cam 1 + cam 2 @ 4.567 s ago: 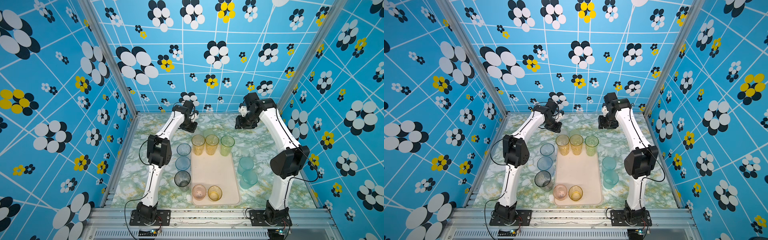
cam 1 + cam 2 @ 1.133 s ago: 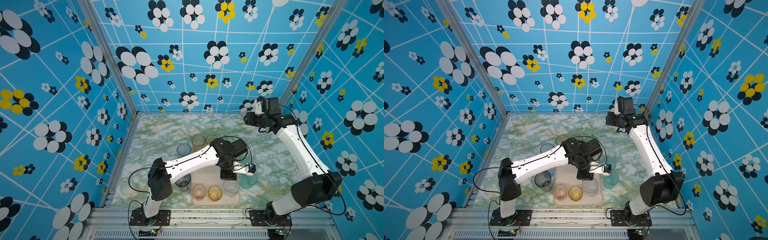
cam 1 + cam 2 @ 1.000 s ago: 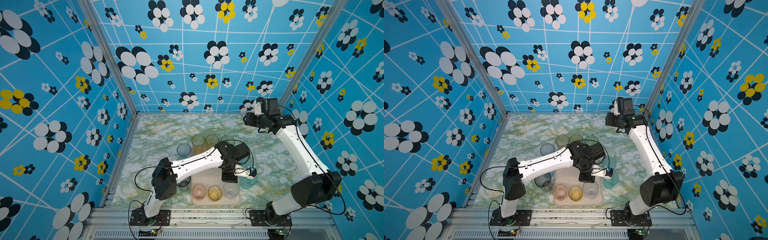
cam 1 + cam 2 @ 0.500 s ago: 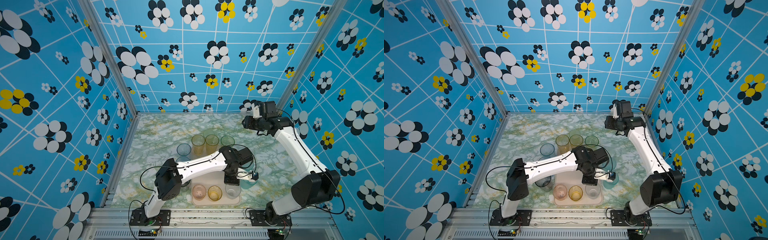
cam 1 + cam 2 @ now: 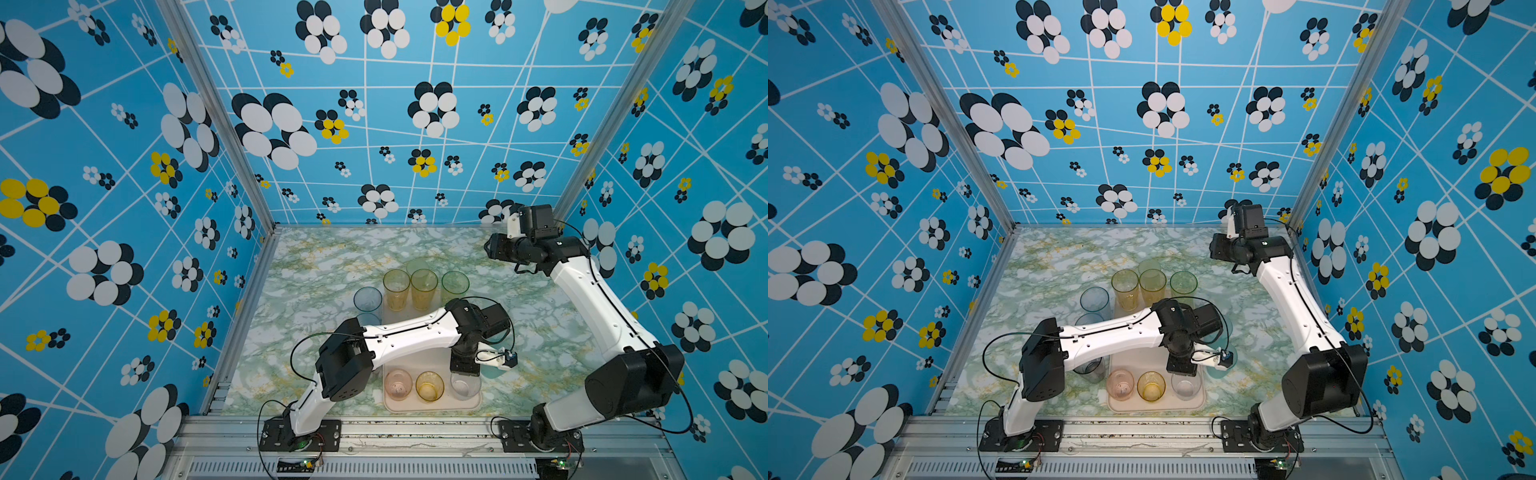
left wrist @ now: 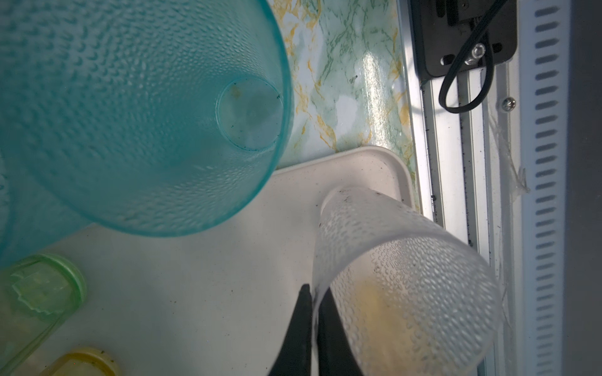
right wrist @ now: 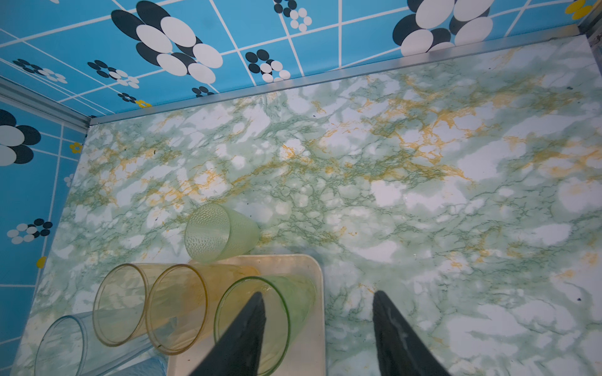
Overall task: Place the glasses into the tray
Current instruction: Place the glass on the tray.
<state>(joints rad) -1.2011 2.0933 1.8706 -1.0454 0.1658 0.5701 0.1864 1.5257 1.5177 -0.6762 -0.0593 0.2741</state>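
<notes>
Teal tumbler — largely behind the left arm

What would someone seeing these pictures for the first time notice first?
The loud blue walls with black, white and yellow flowers box in the green marbled table. Across the middle, the left gripper is shut on the rim of the clear tumbler at the near right corner of the tray. The right gripper hangs open near the back right corner.

Pink glass, amber glass and clear glass stand upright at the tray's near end; three tall glasses seemingly at its far end.
</notes>
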